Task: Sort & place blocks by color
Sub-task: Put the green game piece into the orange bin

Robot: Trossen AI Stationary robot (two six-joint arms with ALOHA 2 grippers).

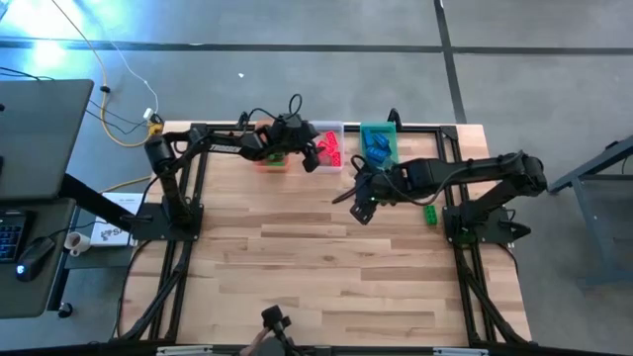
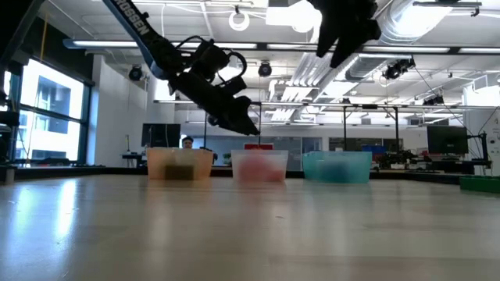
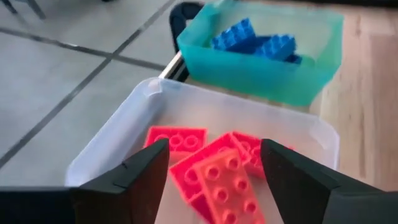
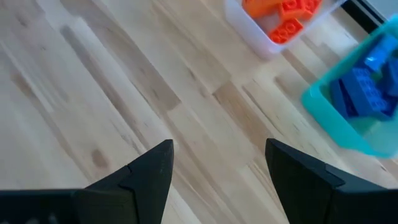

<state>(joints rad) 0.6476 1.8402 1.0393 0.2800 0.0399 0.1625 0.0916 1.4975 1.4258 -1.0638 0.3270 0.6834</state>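
The left claw [image 3: 214,180] hangs apart and empty over the clear tub [image 3: 118,146], where red-orange blocks [image 3: 217,174] lie; blue blocks [image 3: 255,42] fill the green tub [image 3: 261,71] beside it. The right claw [image 4: 217,174] (also apart, empty) hovers above bare bench [image 4: 93,93], one green block [image 1: 431,213] near its arm

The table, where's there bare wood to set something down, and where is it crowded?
The table's near half, from the arm bases to the front edge, is bare wood. The far edge is crowded: orange tub, clear tub and green tub in a row, left gripper over the clear tub, right gripper before the green tub, one green block by the right arm's base.
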